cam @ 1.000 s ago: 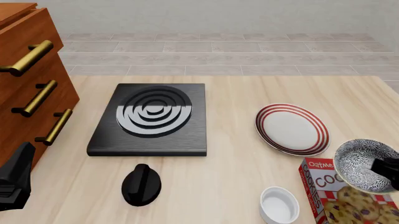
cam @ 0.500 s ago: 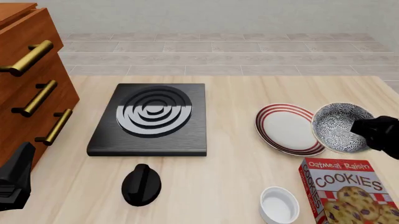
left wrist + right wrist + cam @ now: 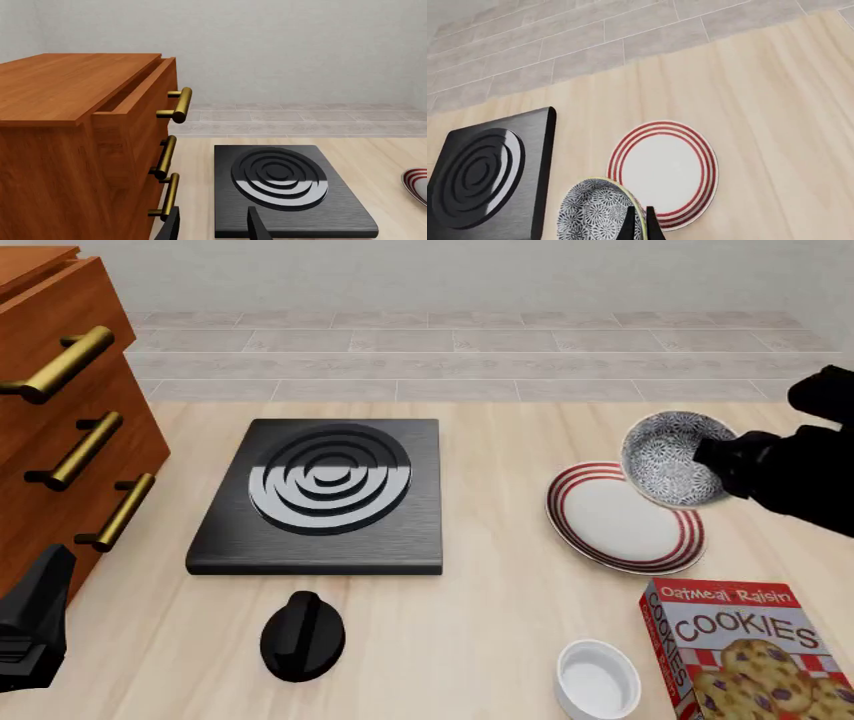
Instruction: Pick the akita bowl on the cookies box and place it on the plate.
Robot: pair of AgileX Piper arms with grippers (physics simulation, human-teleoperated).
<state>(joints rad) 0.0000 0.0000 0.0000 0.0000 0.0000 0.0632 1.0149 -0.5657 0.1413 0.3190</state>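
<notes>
One black right pincer [image 3: 727,462] clamped on speckled black-and-white akita bowl [image 3: 674,459], tilted, lifted over far edge of red-ringed white plate [image 3: 607,520]. Red cookies box [image 3: 741,650] bare on pale wooden worktop [image 3: 481,610]. Left pincer [image 3: 213,225] fingers apart, idle.

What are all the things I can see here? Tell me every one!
akita bowl: one, black-and-white speckled, tilted in the air over the plate's far right edge, held by the right gripper
plate: one, white with dark red rings, on the table right of the stove
cookies box: one, red, near right corner of the table
small white bowl: one, plain white, just left of the cookies box
stove: one, black with ringed burner, middle of the table
knob: one, black, in front of the stove
drawer cabinet: one, brown wood with brass handles, far left
table: one, pale wood
left gripper: one, black, jaws apart, near left, holding nothing
right gripper: one, black, jaws shut on the akita bowl's rim
</notes>
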